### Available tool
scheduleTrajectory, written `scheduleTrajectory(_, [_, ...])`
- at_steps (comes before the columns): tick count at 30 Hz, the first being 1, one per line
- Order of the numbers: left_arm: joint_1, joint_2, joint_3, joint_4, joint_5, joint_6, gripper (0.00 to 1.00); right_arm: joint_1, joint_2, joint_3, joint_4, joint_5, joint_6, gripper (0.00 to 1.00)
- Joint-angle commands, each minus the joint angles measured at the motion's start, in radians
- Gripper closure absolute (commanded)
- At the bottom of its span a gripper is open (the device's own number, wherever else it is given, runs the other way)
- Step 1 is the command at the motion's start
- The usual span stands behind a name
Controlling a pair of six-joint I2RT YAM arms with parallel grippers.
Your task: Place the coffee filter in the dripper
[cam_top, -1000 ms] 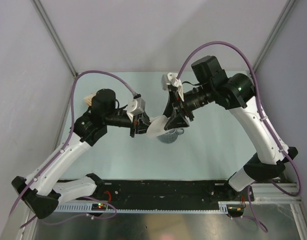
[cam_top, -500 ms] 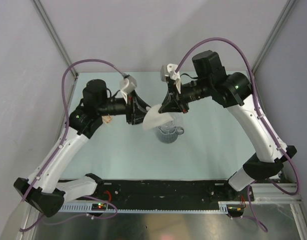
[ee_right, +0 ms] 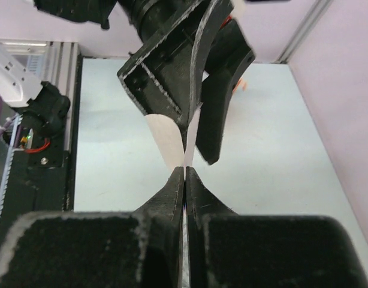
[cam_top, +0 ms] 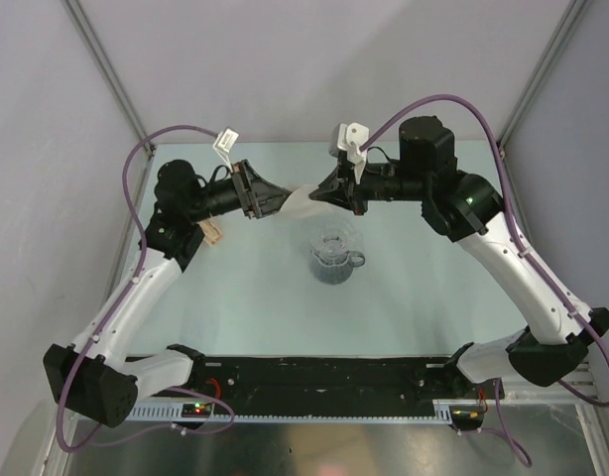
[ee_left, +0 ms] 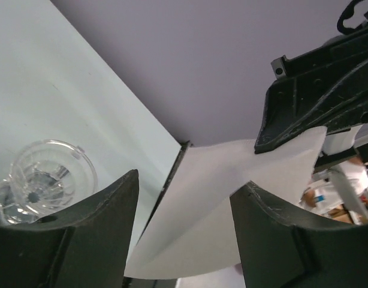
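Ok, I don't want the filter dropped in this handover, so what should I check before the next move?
1. Right gripper shut on filter: ok.
2. Left gripper open: ok.
3. Left fingers clear of filter: cannot tell; the paper lies between them.
4. Dripper upright and empty: ok.
5. Filter over dripper: not ok; it hangs off to one side in the top view.
6. Filter opened into a cone: not ok; its sides are only spread in a V.

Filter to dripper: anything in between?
Nothing. In the top view only bare table shows between the filter, pinched in the right gripper, and the dripper.
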Motion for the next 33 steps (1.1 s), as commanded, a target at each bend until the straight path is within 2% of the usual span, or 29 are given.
scheduleTrajectory(1, [0.008, -0.022, -0.038, 0.188, 0.016, -0.213, 0.35, 0.009, -0.048, -0.030, 0.196, 0.054, 0.044, 1.00])
scheduleTrajectory(10, [0.009, -0.027, -0.107, 0.278, 0.026, -0.331, 0.38, 0.010, -0.073, -0.069, 0.300, 0.053, 0.068, 1.00])
scheduleTrajectory(15, [0.013, -0.025, -0.137, 0.340, 0.023, -0.412, 0.44, 0.016, -0.092, -0.094, 0.316, 0.055, 0.047, 1.00])
scheduleTrajectory(20, [0.022, -0.027, -0.168, 0.388, 0.017, -0.473, 0.61, 0.037, -0.110, -0.118, 0.278, 0.046, -0.017, 1.00])
scheduleTrajectory(28, [0.020, -0.040, -0.171, 0.400, 0.023, -0.456, 0.96, 0.050, -0.093, -0.094, 0.214, 0.019, -0.051, 1.00])
scheduleTrajectory(29, [0.020, -0.040, -0.171, 0.399, 0.025, -0.457, 0.98, 0.050, -0.088, -0.081, 0.204, 0.015, -0.053, 1.00])
scheduleTrajectory(30, [0.020, -0.040, -0.171, 0.399, 0.025, -0.458, 0.99, 0.049, -0.080, -0.065, 0.176, 0.011, -0.057, 0.98])
scheduleTrajectory(33, [0.020, -0.038, -0.169, 0.399, 0.033, -0.465, 1.00, 0.029, -0.058, -0.007, 0.073, -0.022, -0.076, 0.77])
